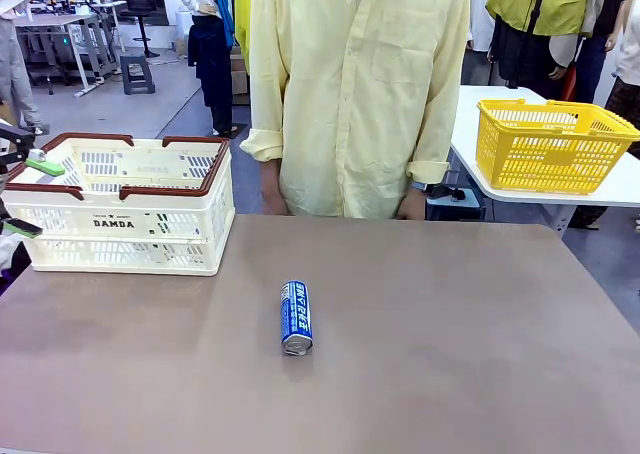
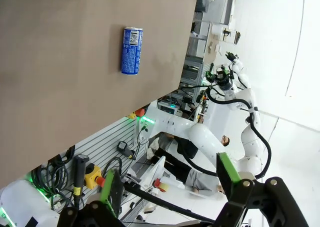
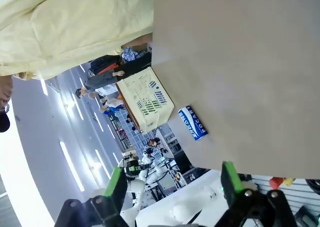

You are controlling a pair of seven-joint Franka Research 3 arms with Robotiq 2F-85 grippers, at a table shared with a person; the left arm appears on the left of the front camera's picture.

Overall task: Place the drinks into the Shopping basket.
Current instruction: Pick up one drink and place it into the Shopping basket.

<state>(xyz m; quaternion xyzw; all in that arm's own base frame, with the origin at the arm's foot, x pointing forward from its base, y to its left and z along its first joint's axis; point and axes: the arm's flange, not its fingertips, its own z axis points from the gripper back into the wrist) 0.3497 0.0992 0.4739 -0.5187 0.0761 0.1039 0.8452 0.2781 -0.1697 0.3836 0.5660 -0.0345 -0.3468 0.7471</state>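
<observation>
Slim blue-and-white drink can [image 1: 296,317] lying on its side at centre of the brown table [image 1: 450,354], cream DAMDA shopping basket [image 1: 125,219] at left, apparently empty, left gripper [image 2: 167,179] spread wide, right gripper [image 3: 172,184] spread wide, both holding nothing, person in yellow shirt [image 1: 355,84] behind.

Even, bright overhead light fell on the desk [image 1: 450,354]; the can [image 1: 296,317] cast a faint shadow. Wrist views were rolled, wide-angle bent at edges, with white ceiling glare.
</observation>
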